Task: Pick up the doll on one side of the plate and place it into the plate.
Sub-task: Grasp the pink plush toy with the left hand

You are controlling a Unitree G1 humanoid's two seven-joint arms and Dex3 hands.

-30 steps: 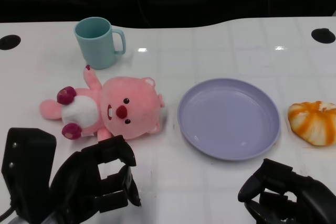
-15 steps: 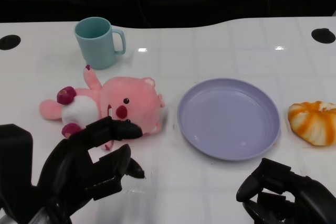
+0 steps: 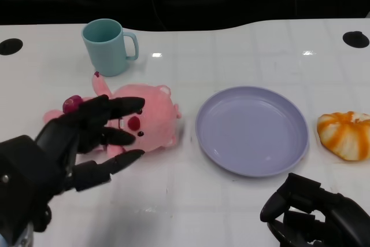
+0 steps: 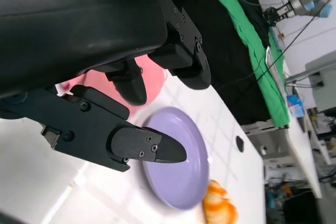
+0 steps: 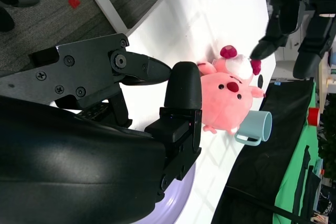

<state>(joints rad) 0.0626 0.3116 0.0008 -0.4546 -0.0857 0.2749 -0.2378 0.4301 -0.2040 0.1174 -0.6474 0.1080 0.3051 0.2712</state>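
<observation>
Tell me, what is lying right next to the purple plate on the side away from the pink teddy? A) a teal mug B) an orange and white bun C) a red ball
B: the orange and white striped bun lies on the white table beside the round purple plate, on the side opposite the pink plush doll.

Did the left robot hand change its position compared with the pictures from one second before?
Yes. The left robot hand has moved forward, away from the table's near edge toward the teal mug, and its fingers now reach over the pink plush doll.

Pink doll point(image 3: 147, 121), lilac plate point(image 3: 252, 129), teal mug point(image 3: 108, 46) — orange-and-white striped bun point(image 3: 344, 135).
</observation>
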